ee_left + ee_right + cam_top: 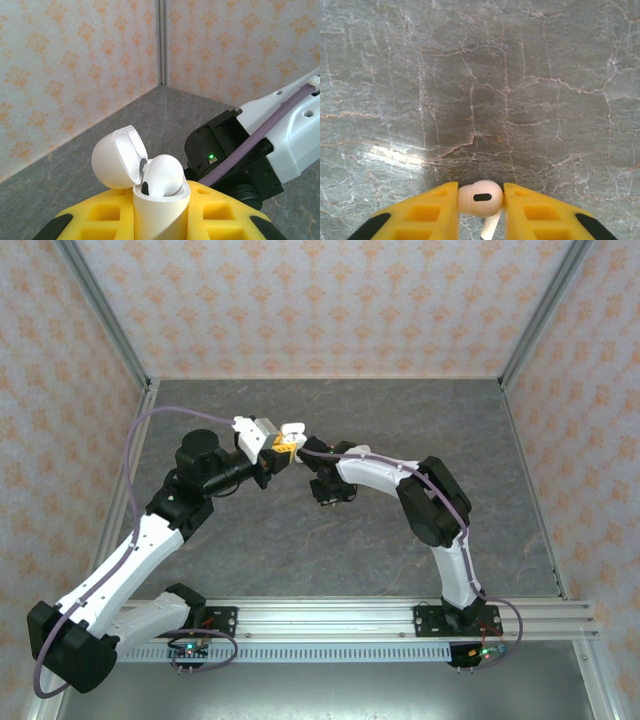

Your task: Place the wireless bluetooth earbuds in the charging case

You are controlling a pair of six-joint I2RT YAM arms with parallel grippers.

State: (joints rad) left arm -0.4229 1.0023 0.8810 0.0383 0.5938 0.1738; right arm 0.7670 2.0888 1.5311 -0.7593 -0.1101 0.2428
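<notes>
So, we had the left gripper (161,197) clamped tight on the white rounded plastic charging case (159,215), upright with its lid flipped open and one white earbud (162,175) already sitting in a slot. The right gripper (480,201) was pinched shut on a small white stemmed plastic earbud (481,196) above the grey marbled table (520,75), squeezing the bulb with the stem poking back between the fingers. We figured that slick round head could twist or pop out, and a crooked stem would snag the case rim or bump the seated bud.
</notes>
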